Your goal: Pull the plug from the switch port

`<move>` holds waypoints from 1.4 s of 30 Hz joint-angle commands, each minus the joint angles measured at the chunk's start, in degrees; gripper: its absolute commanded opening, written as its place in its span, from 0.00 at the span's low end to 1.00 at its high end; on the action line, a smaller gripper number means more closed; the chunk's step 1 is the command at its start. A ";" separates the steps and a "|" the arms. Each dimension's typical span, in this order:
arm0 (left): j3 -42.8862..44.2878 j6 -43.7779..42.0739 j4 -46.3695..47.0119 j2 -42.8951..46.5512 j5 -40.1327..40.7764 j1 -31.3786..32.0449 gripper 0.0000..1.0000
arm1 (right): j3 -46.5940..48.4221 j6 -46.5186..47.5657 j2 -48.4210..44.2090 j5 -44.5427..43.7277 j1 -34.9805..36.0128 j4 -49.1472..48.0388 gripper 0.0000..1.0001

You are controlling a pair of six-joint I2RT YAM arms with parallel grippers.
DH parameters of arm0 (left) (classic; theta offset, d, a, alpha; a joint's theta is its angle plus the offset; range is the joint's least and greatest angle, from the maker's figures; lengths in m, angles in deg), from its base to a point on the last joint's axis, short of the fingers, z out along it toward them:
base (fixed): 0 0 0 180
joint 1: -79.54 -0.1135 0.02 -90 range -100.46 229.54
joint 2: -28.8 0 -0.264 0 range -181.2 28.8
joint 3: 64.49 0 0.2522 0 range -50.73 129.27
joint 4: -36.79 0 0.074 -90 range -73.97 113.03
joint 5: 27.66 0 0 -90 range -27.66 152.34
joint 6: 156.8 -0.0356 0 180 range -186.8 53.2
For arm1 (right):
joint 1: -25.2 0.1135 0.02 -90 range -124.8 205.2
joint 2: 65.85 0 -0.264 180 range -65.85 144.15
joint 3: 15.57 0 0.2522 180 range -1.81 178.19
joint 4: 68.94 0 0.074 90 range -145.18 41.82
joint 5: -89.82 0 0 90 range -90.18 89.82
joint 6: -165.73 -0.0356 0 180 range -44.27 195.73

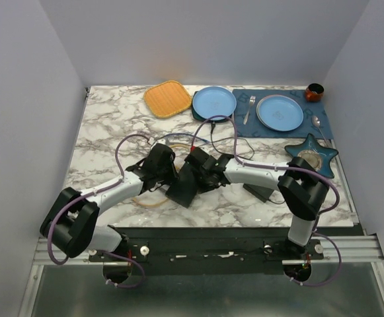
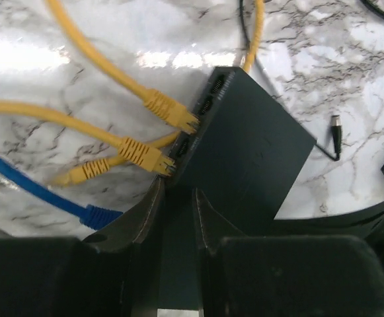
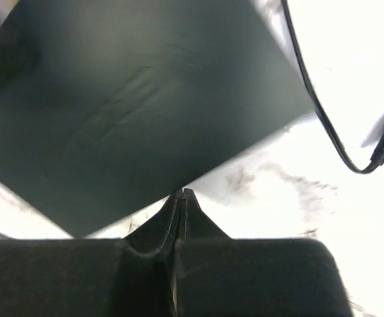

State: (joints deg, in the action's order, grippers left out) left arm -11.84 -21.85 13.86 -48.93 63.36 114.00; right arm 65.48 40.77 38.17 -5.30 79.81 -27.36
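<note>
Locating the work: the switch (image 2: 251, 152) is tilted up from the marble table (image 2: 350, 79) between the two arms. Its port row faces two yellow plugs (image 2: 153, 158) that appear seated, though the angle leaves this uncertain. A third yellow plug (image 2: 89, 170) and a blue plug (image 2: 99, 214) lie loose beside it.

Claw state: the left gripper (image 2: 177, 198) has its fingers a narrow gap apart, astride the near corner of the switch. Contact with the casing cannot be confirmed. The right gripper (image 3: 182, 193) has its fingers together and empty, with the tips just beside one edge of the switch.

Handling: the switch is judged light, rigid and smooth, and likely to slide on the marble unless braced. Each plug is a small hard body on a limp cable. Grasp the plug body just behind the port, not the cable. The latch tab probably needs pressing.

Markings: a faint embossed mark (image 3: 112, 112) on the switch top is blurred and unreadable. No other writing is visible.
</note>
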 commanded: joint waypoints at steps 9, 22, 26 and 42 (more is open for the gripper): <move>-7.18 6.64 -9.00 12.86 -2.35 2.37 0.25 | 19.63 5.16 7.95 -4.80 -3.10 -3.03 0.07; 10.41 0.23 -22.82 12.27 13.22 -3.34 0.50 | 0.15 4.91 -10.24 2.04 -1.27 -10.21 0.13; 7.95 1.45 -19.93 7.09 10.33 -6.41 0.47 | -7.16 3.67 -12.36 3.02 2.86 -13.57 0.08; 5.15 1.81 -15.27 -3.03 5.85 -11.43 0.43 | -15.87 -2.39 -9.55 0.48 9.20 -18.24 0.03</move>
State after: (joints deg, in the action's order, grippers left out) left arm -4.93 -20.12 -3.41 -50.70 71.77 102.99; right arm 49.65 40.09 26.44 -3.49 88.60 -43.47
